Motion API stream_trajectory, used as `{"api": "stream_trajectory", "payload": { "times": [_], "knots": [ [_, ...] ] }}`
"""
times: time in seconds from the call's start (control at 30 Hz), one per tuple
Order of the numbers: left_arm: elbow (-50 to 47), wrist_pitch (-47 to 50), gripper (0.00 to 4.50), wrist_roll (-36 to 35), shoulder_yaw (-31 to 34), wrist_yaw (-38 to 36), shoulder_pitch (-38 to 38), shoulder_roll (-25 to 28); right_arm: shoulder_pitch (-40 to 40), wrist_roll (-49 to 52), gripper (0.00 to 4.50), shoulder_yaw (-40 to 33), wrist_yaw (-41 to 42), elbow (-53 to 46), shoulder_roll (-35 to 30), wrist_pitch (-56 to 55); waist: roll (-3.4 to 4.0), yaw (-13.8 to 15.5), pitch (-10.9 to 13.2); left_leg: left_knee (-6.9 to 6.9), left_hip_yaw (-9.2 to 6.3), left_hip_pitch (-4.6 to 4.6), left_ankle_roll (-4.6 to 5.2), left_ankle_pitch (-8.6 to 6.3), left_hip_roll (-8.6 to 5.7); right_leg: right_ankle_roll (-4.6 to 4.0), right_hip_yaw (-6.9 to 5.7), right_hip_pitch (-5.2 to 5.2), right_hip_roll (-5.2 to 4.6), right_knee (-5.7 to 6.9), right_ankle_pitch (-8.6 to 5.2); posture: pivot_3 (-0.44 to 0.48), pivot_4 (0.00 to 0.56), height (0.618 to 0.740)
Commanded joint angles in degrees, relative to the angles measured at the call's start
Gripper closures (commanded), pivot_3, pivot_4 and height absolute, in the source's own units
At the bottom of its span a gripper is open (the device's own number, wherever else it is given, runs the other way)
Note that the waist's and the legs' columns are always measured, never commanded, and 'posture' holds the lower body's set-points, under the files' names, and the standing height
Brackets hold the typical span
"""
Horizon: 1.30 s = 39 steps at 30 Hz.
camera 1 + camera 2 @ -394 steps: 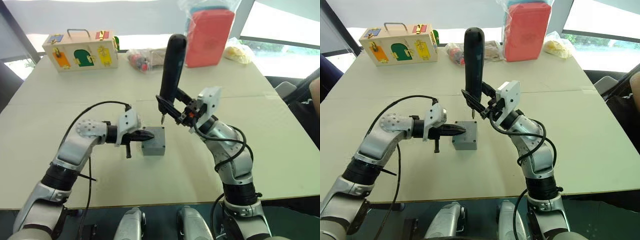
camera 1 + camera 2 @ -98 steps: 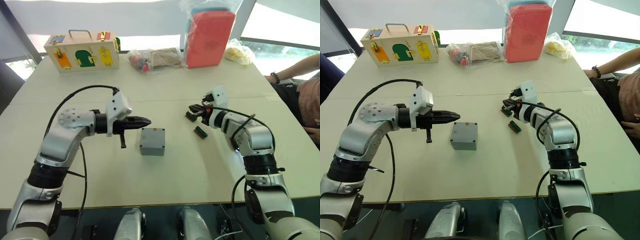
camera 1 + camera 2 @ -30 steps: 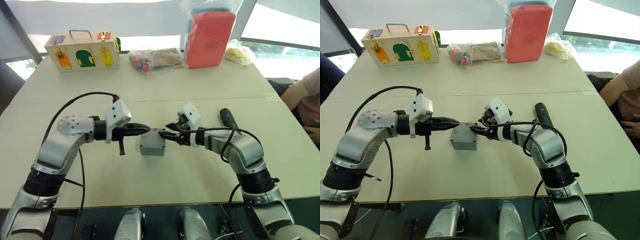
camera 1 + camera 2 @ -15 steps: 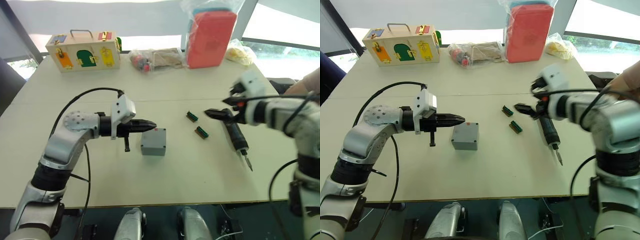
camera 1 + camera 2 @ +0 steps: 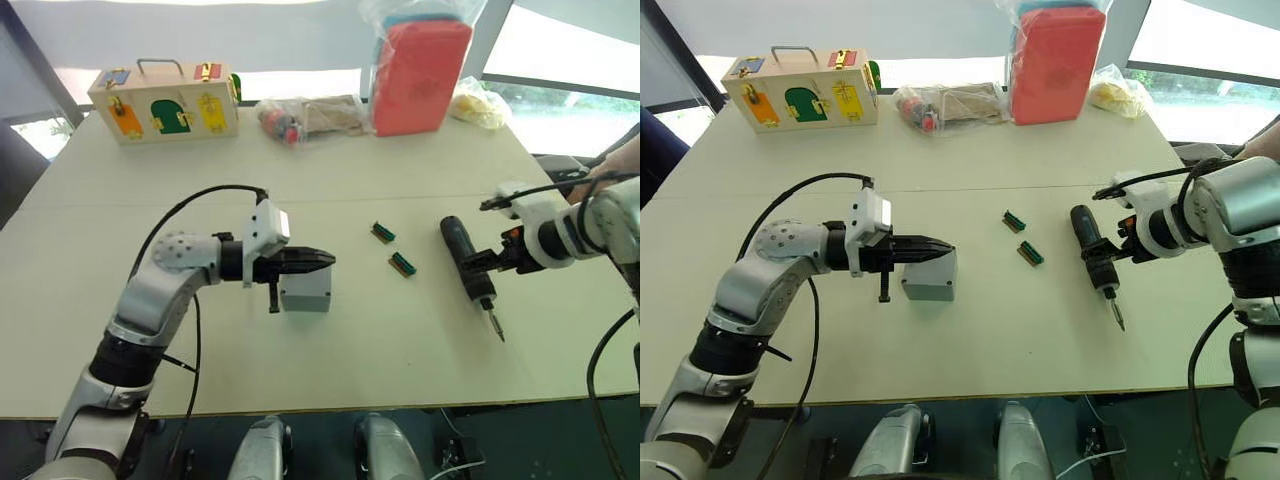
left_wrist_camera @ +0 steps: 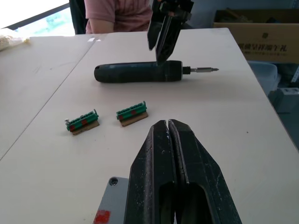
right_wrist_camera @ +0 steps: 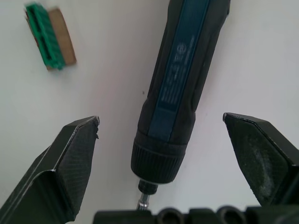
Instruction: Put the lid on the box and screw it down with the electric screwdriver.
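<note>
A wooden box with coloured doors (image 5: 164, 101) sits at the upper left of the pale worktop (image 5: 330, 370); a red bag in clear plastic (image 5: 420, 66) stands upper centre; two green-brown pieces (image 5: 393, 248) lie mid-frame; a person's arm (image 5: 620, 160) enters at the right edge.

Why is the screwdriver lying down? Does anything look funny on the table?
Nothing looks broken or spilled. The screwdriver lies flat on the table, and the right gripper is open around it. The box sits upright with its lid on.
</note>
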Motion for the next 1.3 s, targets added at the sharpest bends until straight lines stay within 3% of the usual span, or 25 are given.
{"api": "stream_trajectory", "payload": {
  "times": [0.03,0.2,0.3,0.47,0.53,0.73,0.87,0.93,1.07,1.13,1.23,1.3],
  "knots": [
    [-2.6,-0.74,4.5,0.11,-0.54,0.93,0.12,-0.55,-1.69,-2.68,0.03,4.31,2.61,3.24,-0.43,-1.98,0.0,-0.03,0.0,0.01,0.0,0.0,0.0,0.0,0.0,0.0,0.0,0.0,0.0,0.0,0.0,0.0,0.15,0.73],
    [-4.21,-0.17,4.5,-0.45,0.5,2.35,1.94,-0.04,-1.75,-6.47,0.03,8.5,5.12,10.25,2.71,-6.73,0.0,-0.12,0.0,0.01,0.0,0.0,0.0,0.0,-0.01,0.0,0.0,0.0,0.02,0.0,0.0,0.0,0.15,0.73],
    [-4.47,-0.38,4.5,-0.15,0.63,3.44,2.43,-0.01,-3.19,-8.47,0.66,10.11,7.08,13.41,4.78,-8.52,0.0,-0.27,0.0,0.01,0.02,0.02,0.0,0.0,0.01,0.01,0.02,-0.02,0.05,0.03,0.0,0.0,0.15,0.73],
    [-4.91,-0.35,4.5,-0.29,0.77,4.51,2.77,0.22,-4.9,-11.67,2.36,11.69,9.88,17.42,7.36,-10.68,-0.01,-0.23,-0.01,0.04,0.01,0.03,0.0,0.0,0.01,0.01,0.01,-0.01,0.06,0.05,0.0,0.0,0.15,0.73],
    [-5.23,-0.17,4.5,-0.33,0.99,4.92,3.06,0.68,-5.33,-12.52,2.68,11.93,10.84,17.75,8.02,-10.71,-0.07,-0.37,-0.04,0.04,0.02,0.03,0.0,0.0,0.01,0.01,0.01,-0.01,0.06,0.05,0.0,0.0,0.15,0.73],
    [-5.4,0.3,4.5,-0.1,1.81,4.98,2.94,2.77,-8.95,-14.22,2.69,6.79,10.66,15.63,7.83,-10.73,-0.02,-0.47,-0.01,0.04,0.02,0.06,0.0,0.0,0.02,0.01,0.01,-0.02,0.06,0.08,0.01,0.0,0.15,0.73],
    [-4.77,0.66,4.5,-0.66,3.71,3.66,3.53,5.96,-9.48,-11.51,2.69,-2.5,10.84,1.5,5.98,-14.91,0.31,-0.41,0.23,0.01,0.08,-0.09,0.0,0.0,0.01,0.01,0.07,-0.23,0.05,0.12,0.01,0.0,0.15,0.73],
    [-3.79,0.17,4.5,-0.05,3.67,3.05,3.64,7.28,-6.25,-7.42,2.69,-11.55,10.3,-6.65,8.49,-17.64,0.3,-0.28,0.23,0.0,0.09,-0.33,0.0,0.0,0.02,0.02,0.11,-0.52,0.08,0.22,0.01,0.0,0.15,0.73],
    [-1.44,0.41,4.5,-0.33,3.76,1.48,2.96,8.78,0.82,-2.03,2.69,-28.86,2.03,-20.02,22.17,-27.68,0.14,-0.22,0.13,0.09,0.02,-0.61,-0.03,0.02,0.07,0.02,0.04,-0.74,0.14,0.28,0.01,0.0,0.15,0.73],
    [0.01,0.77,4.5,-0.49,3.46,0.32,2.64,9.1,5.55,-1.25,2.69,-32.31,0.17,-26.32,29.11,-38.36,0.13,-0.14,0.13,0.14,0.0,-0.59,-0.06,0.03,0.07,0.02,0.04,-0.66,0.13,0.32,0.02,0.0,0.15,0.73],
    [1.83,0.61,4.5,0.02,2.72,-1.22,2.05,9.56,12.57,-0.33,2.69,-32.81,-0.75,-32.01,38.32,-51.3,0.06,0.53,0.12,0.14,0.02,-0.64,-0.1,0.06,0.01,0.03,-0.09,-0.6,0.03,0.3,0.03,0.0,0.15,0.73],
    [3.36,0.05,4.5,0.92,1.82,-2.14,1.77,9.64,17.62,-2.35,2.69,-29.26,-0.87,-33.7,42.89,-59.0,0.09,0.66,0.14,0.17,0.01,-0.7,-0.1,0.06,-0.05,0.04,-0.11,-0.59,-0.05,0.26,0.03,0.0,0.15,0.73]
  ]
}}
